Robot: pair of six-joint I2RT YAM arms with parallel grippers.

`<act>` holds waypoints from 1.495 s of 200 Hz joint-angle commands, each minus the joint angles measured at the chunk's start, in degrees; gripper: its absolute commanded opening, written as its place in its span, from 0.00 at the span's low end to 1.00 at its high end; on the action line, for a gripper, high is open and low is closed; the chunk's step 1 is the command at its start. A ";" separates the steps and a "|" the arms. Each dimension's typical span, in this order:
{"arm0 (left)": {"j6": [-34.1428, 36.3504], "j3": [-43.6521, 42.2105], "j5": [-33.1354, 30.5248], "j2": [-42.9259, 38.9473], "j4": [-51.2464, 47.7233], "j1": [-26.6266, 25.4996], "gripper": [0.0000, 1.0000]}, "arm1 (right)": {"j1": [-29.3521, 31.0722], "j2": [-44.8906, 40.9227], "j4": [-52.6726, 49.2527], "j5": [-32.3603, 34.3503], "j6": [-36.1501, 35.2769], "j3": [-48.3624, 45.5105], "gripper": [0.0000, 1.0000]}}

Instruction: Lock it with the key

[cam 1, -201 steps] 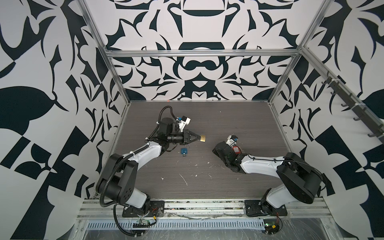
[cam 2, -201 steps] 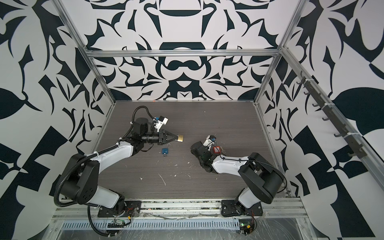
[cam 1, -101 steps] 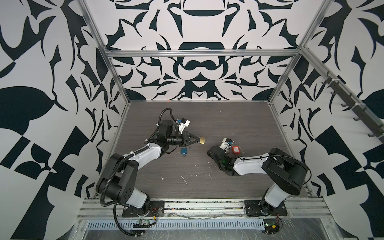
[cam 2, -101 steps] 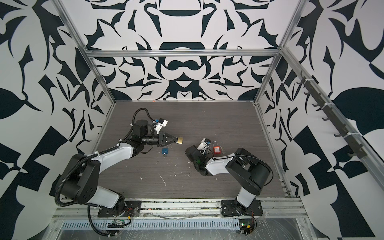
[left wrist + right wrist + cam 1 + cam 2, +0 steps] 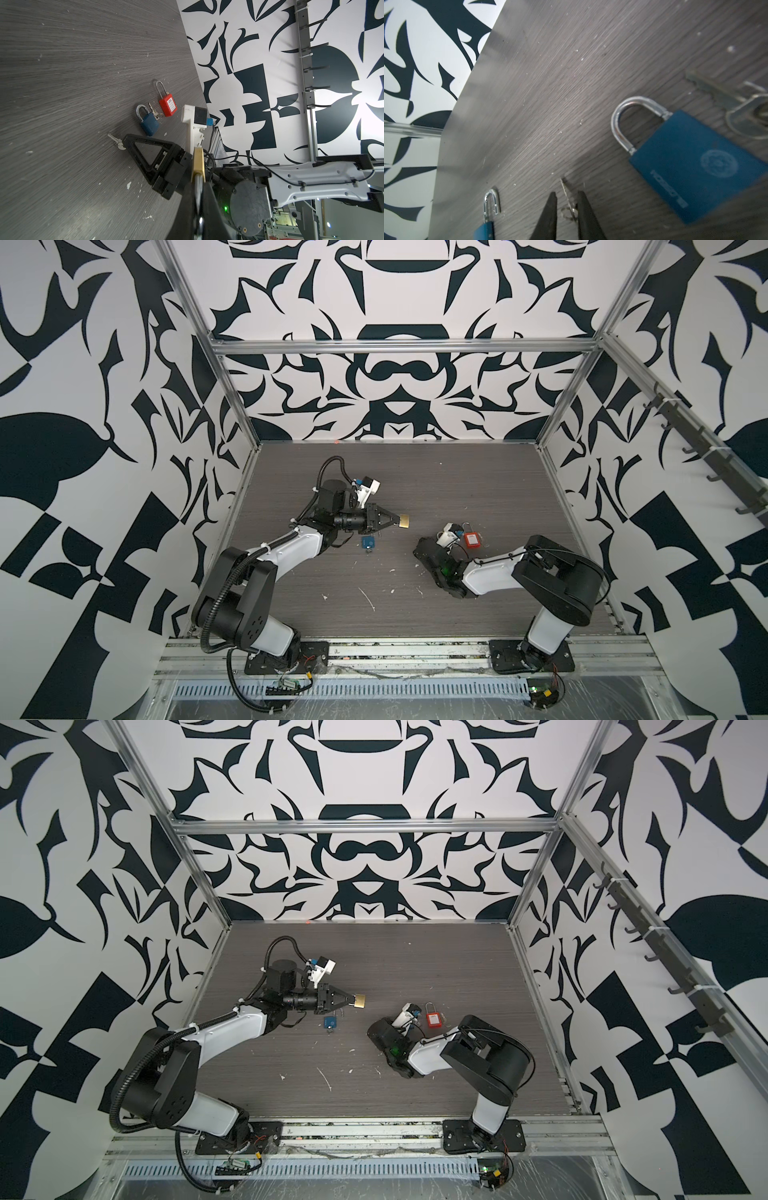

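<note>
Parting slightly, right end effector (image 5: 567,194) straddles the key (image 5: 116,141); left end effector (image 5: 395,524) still clenches brass padlock (image 5: 404,523).

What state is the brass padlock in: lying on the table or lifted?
Lifted: the left gripper holds the brass padlock clear of the table.

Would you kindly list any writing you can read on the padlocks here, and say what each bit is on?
Red padlock: white label, print too small to read.
Blue padlock beside it: stamped word next to a round emblem, perhaps "BLOSSOM", too blurred to be sure.
Brass padlock: no writing visible.
</note>
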 commanded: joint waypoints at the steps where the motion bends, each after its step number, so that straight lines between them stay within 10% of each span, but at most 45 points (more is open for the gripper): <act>1: 1.17 0.38 0.09 1.15 -0.09 0.17 0.00 | 0.20 -2.54 1.02 1.82 -0.36 -0.69 0.26; 102: 15.44 6.82 -4.90 4.40 -16.80 0.23 0.00 | 0.15 -21.53 -10.23 2.18 -6.78 -6.38 0.42; 191: 48.37 37.62 -13.87 27.42 -65.47 -9.39 0.00 | -2.69 -34.09 -21.73 -11.14 -27.27 -6.18 0.41; 299: 63.43 57.99 -17.95 43.90 -85.85 -12.07 0.00 | -11.07 -41.81 -22.03 -18.80 -29.56 -10.77 0.41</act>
